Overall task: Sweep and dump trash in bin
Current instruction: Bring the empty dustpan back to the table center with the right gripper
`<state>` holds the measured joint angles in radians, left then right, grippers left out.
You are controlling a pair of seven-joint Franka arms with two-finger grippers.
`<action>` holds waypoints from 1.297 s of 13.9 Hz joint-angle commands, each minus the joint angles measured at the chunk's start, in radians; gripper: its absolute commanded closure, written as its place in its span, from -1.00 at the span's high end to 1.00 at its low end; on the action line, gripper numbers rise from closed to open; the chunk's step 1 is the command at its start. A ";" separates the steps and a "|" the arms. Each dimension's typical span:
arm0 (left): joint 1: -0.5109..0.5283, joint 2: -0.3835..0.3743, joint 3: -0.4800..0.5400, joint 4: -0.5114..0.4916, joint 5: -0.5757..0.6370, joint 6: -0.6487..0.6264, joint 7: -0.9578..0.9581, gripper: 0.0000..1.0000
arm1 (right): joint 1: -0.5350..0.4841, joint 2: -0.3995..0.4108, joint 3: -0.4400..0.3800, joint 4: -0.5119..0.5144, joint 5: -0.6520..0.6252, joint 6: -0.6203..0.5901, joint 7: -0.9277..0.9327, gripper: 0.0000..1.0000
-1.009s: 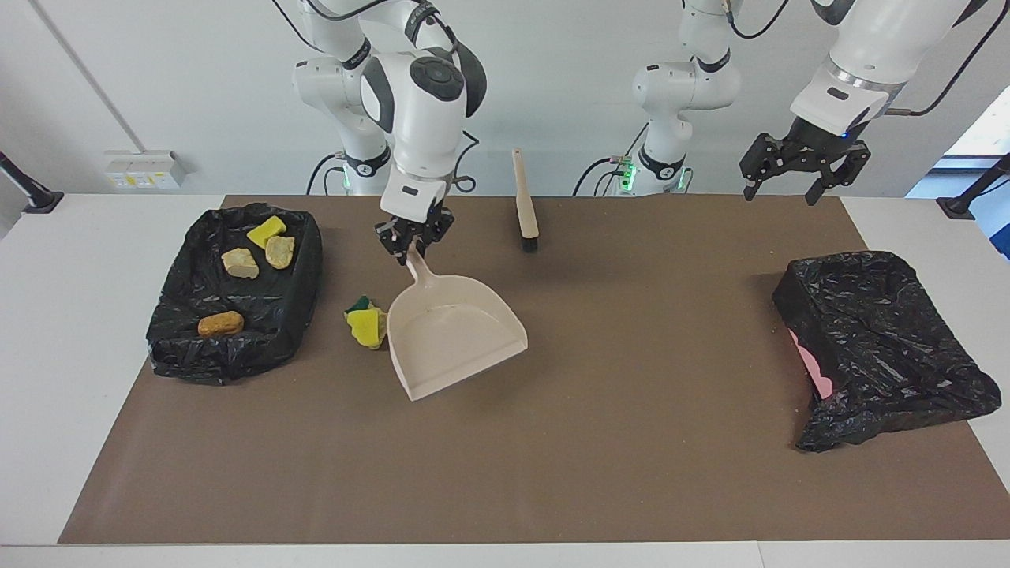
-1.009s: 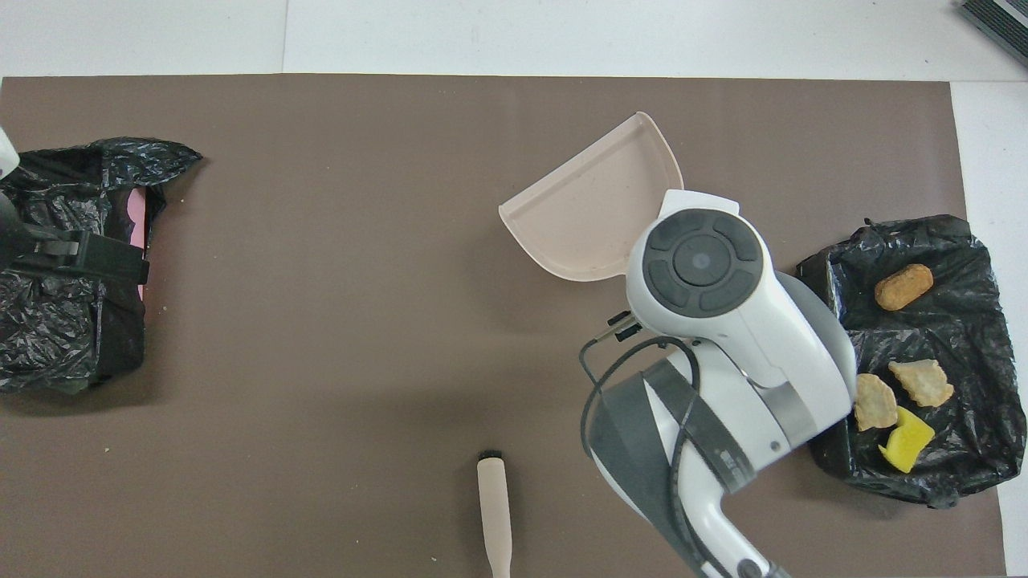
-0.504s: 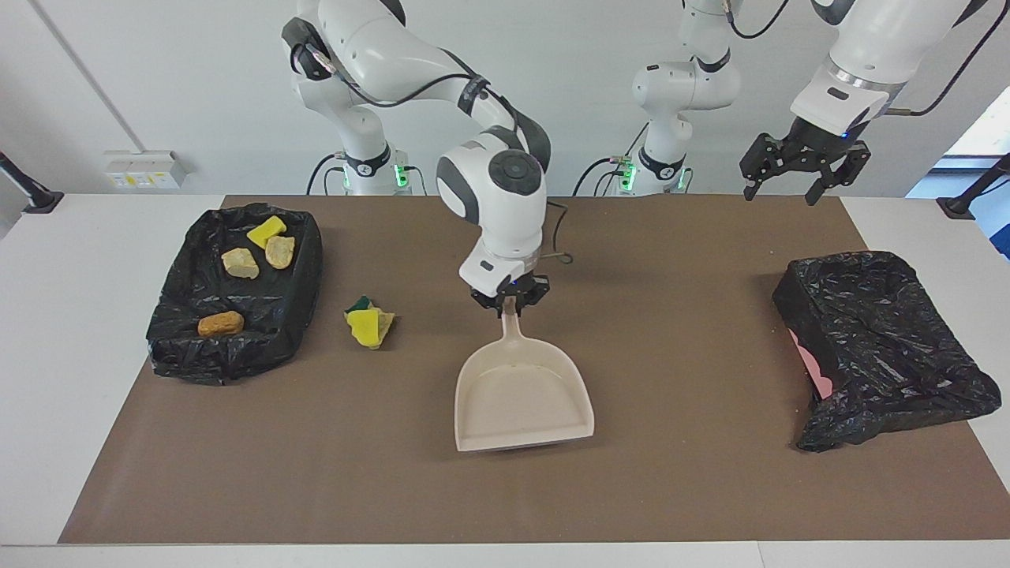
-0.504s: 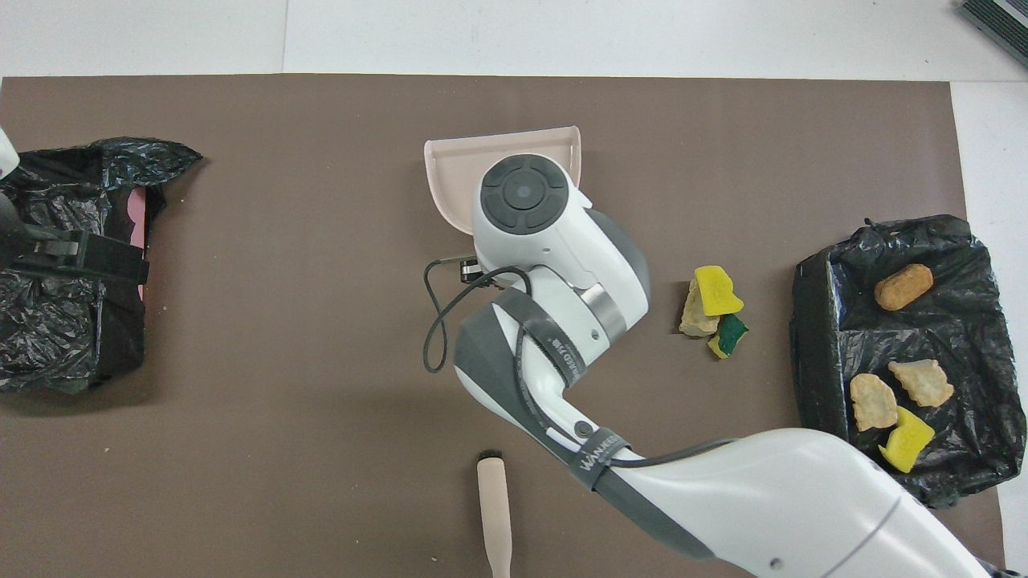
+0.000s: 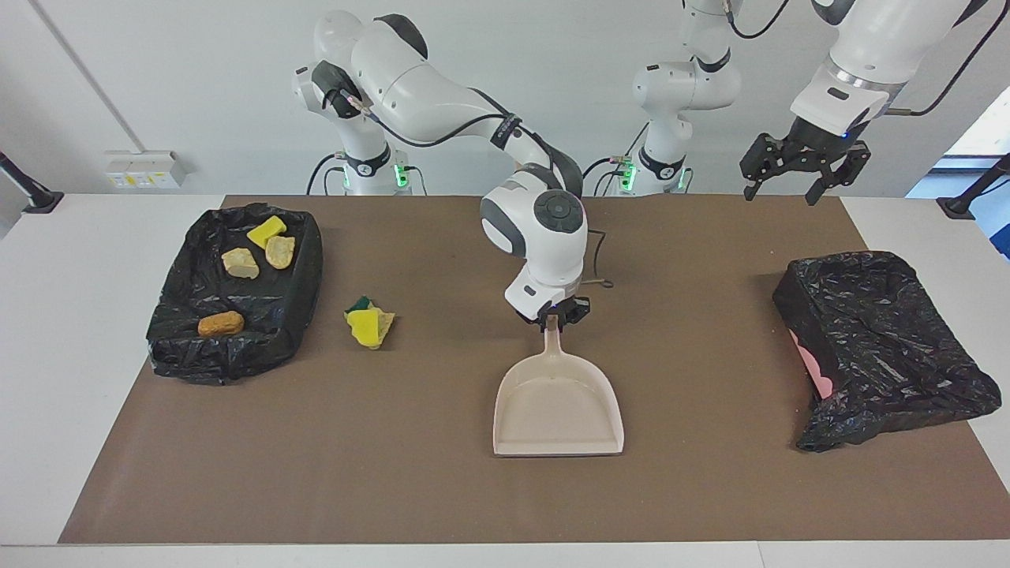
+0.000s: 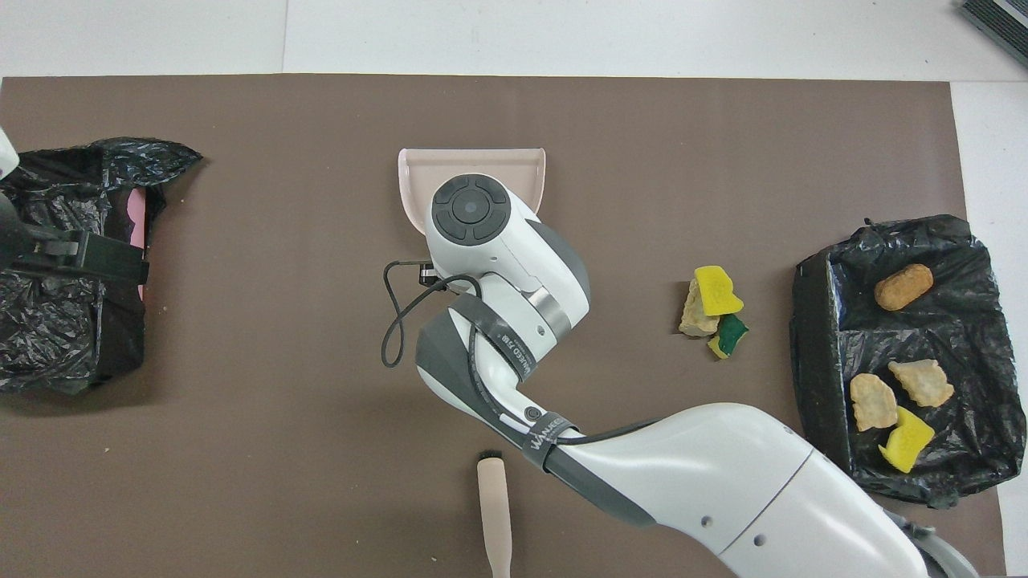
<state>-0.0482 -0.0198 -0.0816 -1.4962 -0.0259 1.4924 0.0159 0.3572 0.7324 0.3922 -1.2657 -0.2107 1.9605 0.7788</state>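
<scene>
Several sponge chunks [image 5: 369,324] lay in a small heap on the brown mat [image 5: 710,489], beside the black-lined bin [image 5: 296,315] at the right arm's end of the table; the heap showed yellow, tan and green pieces touching one another. Four more chunks [image 5: 251,260] sat inside that bin: a yellow one and two tan ones at the end nearer the robots, an orange-brown one at the end farther from them.

The right gripper [image 5: 554,319] was low over the middle of the mat, at the tip of the beige dustpan's handle; the dustpan [image 5: 559,406] lay flat on the mat with its mouth pointing away from the robots. Its fingers stood close on either side of the handle tip, but whether they gripped it or had let go could not be told. The heap lay well apart from this gripper, toward the right arm's end.

The left gripper [image 5: 792,189] waited in the air with its fingers spread and nothing between them, at the end of the table where a second black-bagged bin [image 5: 884,347] lay. A beige hand brush [image 6: 495,514] lay on the mat near the robots.
</scene>
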 commanded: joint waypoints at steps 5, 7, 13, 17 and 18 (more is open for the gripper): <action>0.008 -0.008 -0.006 0.007 0.009 -0.021 0.006 1.00 | -0.012 -0.246 0.031 -0.148 0.111 -0.100 -0.010 1.00; 0.008 -0.008 -0.006 0.007 0.009 -0.021 0.006 1.00 | -0.032 -0.323 0.031 -0.184 0.120 -0.142 -0.022 1.00; 0.008 -0.008 -0.006 0.007 0.009 -0.021 0.006 1.00 | -0.035 -0.557 0.031 -0.357 0.269 -0.292 -0.110 1.00; 0.008 -0.008 -0.006 0.007 0.009 -0.021 0.006 1.00 | 0.015 -0.766 0.031 -0.669 0.425 -0.185 -0.119 1.00; 0.008 -0.008 -0.006 0.007 0.009 -0.021 0.006 1.00 | 0.031 -0.825 0.031 -0.766 0.466 -0.133 -0.133 1.00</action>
<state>-0.0482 -0.0198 -0.0816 -1.4962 -0.0259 1.4922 0.0159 0.3792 0.0743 0.4268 -1.7918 0.1853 1.7158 0.6910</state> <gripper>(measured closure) 0.000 0.000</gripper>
